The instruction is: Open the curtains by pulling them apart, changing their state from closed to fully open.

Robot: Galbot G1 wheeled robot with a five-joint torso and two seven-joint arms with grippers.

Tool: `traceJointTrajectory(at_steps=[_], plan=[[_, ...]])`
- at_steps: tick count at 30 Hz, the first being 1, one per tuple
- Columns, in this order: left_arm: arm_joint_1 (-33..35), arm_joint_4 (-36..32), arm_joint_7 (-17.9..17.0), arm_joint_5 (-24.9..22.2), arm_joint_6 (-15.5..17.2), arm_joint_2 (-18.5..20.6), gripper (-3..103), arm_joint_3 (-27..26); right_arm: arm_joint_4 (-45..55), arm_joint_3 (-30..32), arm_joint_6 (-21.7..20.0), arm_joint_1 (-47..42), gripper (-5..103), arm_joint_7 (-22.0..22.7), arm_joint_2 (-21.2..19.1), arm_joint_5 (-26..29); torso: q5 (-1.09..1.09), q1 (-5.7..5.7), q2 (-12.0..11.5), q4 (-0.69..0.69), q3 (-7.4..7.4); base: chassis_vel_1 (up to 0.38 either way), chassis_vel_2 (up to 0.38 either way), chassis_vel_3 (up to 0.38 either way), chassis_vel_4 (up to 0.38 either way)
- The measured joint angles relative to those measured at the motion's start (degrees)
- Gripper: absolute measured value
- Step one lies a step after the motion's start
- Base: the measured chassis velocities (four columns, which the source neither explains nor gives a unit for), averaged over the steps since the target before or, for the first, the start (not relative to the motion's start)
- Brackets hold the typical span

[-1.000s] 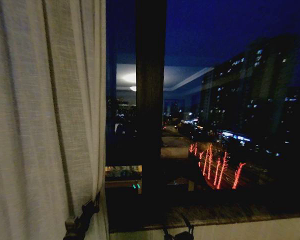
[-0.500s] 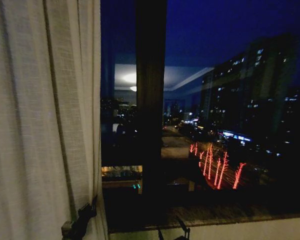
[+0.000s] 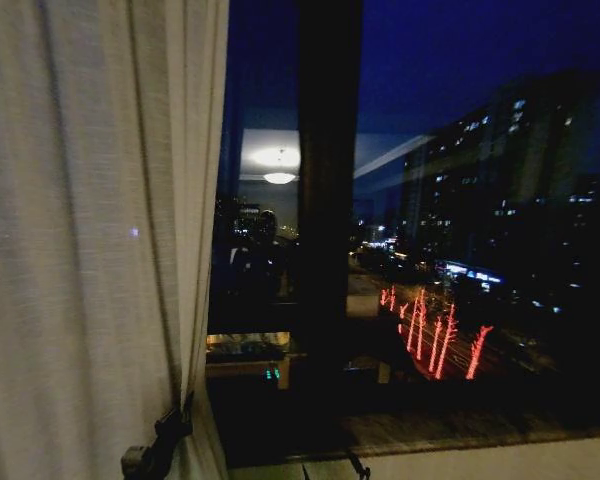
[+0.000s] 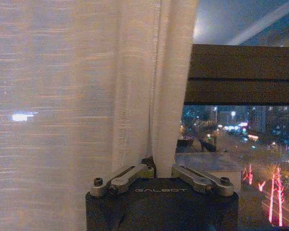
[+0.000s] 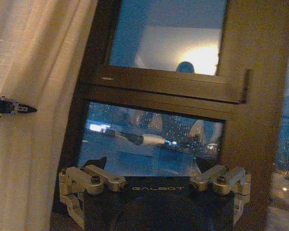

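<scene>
Left gripper (image 4: pixel 153 169) jaws pinch the curtains (image 4: pixel 86 86) edge fold; right gripper (image 5: pixel 154 166) jaws spread wide, empty, facing window frame (image 5: pixel 168 89).

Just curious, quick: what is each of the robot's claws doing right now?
Left gripper: shut on the sheer cream-white pleated curtain.
Right gripper: open, holding nothing, facing the dark window frame.

Curtain (image 3: pixel 90 240): top and hem cut off by the head view's edges.
Left gripper (image 4: pixel 154 166): fingertips buried in the curtain's folds.
Right gripper (image 5: pixel 154 180): fingertips spread wide apart; open and empty.
</scene>
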Motion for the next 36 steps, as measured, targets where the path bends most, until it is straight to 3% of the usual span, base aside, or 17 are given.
traceJointTrajectory(at_steps=[36], plan=[[3.8,-2.6,0.1,0.6,-0.6,-1.1,1,-2.8,0.3,-2.3,0.7,-1.0,100,-0.2,0.0,-1.6,0.01,0.01,0.0,0.00,0.00,0.351,0.350,-0.356,-0.348]])
